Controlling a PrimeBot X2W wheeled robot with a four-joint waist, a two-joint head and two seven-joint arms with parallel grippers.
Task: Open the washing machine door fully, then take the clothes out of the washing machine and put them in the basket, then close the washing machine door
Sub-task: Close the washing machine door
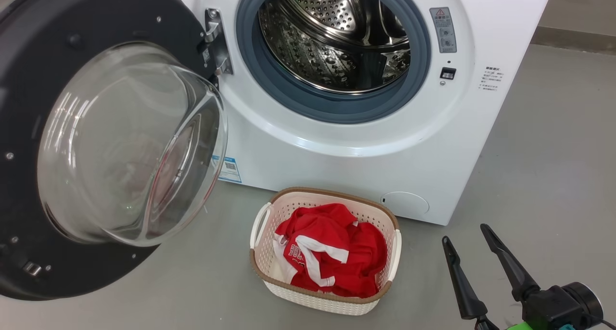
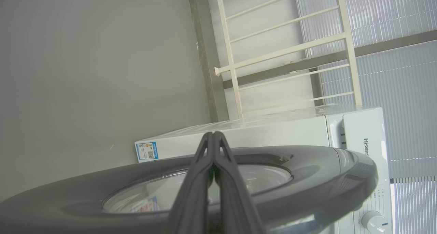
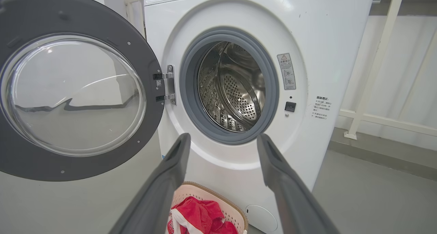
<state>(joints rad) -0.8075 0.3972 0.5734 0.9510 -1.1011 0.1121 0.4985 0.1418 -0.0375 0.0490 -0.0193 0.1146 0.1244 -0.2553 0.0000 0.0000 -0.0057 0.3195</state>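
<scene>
Head view: one door (image 1: 29,152) stands open at 9 o'clock, glass bowl bulging toward 3. One basket (image 1: 262,267) sits on the floor at 6, just before the washer (image 1: 337,166), handles at 9 and 3. One heap of red clothes (image 1: 332,258) lies inside; garment count unclear. Right gripper (image 1: 464,233) at 4, fingers spread, holding nothing.

Left wrist view: left gripper (image 2: 213,133) fingers pressed together, over the door's outer ring; contact unclear.

Right wrist view: spread fingers point at the drum mouth; basket at 6.

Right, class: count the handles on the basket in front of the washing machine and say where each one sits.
2. One handle on the basket's left side, the other on its right side; none seems hidden.
</scene>
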